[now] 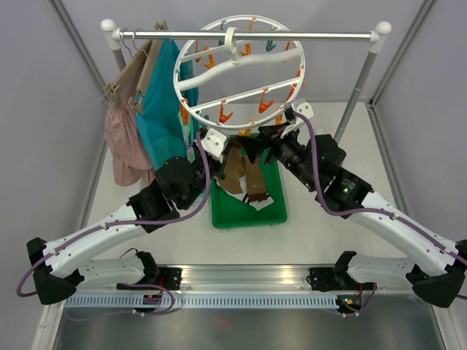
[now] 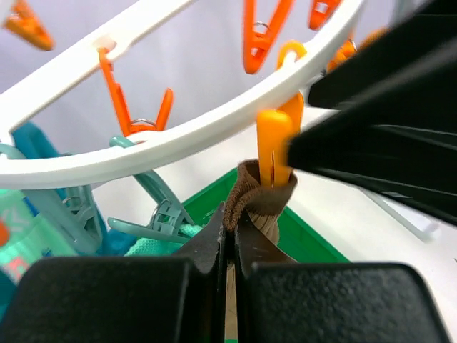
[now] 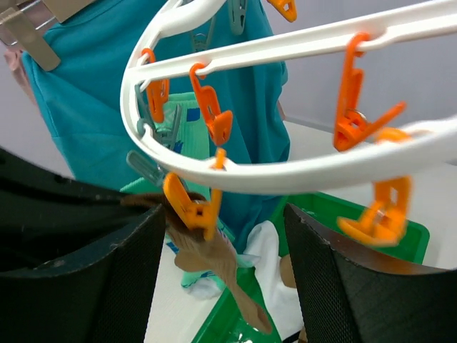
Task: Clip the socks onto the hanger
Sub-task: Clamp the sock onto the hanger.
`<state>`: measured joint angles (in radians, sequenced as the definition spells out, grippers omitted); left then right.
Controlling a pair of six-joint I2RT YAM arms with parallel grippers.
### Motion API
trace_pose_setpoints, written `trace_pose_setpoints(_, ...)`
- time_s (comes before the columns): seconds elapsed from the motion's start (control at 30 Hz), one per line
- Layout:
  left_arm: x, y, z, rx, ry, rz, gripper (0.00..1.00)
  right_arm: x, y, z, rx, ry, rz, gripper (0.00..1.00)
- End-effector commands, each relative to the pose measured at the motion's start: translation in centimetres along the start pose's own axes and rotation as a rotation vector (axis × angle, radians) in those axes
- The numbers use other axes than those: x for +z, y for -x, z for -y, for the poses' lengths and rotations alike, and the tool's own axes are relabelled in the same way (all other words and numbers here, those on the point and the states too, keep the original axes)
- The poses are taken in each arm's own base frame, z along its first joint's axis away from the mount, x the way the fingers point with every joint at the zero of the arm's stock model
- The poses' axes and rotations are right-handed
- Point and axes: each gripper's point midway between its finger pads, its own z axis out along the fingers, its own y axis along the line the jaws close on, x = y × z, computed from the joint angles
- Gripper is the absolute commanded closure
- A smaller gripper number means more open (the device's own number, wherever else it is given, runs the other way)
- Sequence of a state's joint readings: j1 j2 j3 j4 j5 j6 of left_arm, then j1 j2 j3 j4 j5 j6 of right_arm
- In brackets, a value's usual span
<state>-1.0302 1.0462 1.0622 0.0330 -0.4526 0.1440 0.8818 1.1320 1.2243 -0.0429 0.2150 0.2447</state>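
The round white hanger [image 1: 238,73] hangs from the rail by its hook. My left gripper [image 1: 217,148] is shut on the cuff of a brown sock [image 2: 260,194], just under the ring's lower rim [image 2: 178,136]. An orange peg [image 2: 275,143] sits on that cuff. The brown sock [image 3: 223,263] hangs from the peg [image 3: 189,206] down toward the bin. My right gripper [image 3: 225,239] is open, its fingers either side of the peg and sock, touching neither. A mint patterned sock [image 3: 182,118] hangs on the ring behind. A white sock [image 3: 275,268] lies in the bin.
A green bin [image 1: 271,213] sits on the table between the arms, under the hanger. A large teal garment [image 1: 162,109] and a pink garment [image 1: 124,142] hang on tan hangers at the left of the rail [image 1: 314,34]. Free orange pegs [image 3: 357,118] dangle from the spokes.
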Motion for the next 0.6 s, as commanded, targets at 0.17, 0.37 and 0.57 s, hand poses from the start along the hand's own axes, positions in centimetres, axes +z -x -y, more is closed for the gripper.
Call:
trace_pose_setpoints(0.17, -2.8, 3.1, -5.5, -0.102, 0.256, -0.003, 0.98, -3.5, -2.2, 1.9, 0.03, -0.055, -0.036, 0.24)
trace_pose_setpoints(0.37, -4.4, 4.0, -7.8, -0.116, 0.354, -0.013, 0.98, -3.5, -7.1, 3.7, 0.01, -0.118, -0.137, 0.26)
trace_pose_setpoints(0.57, -5.6, 4.4, -10.0, -0.099, 0.471, -0.03, 0.98, -2.5, -13.9, 5.6, -0.029, -0.187, -0.279, 0.31)
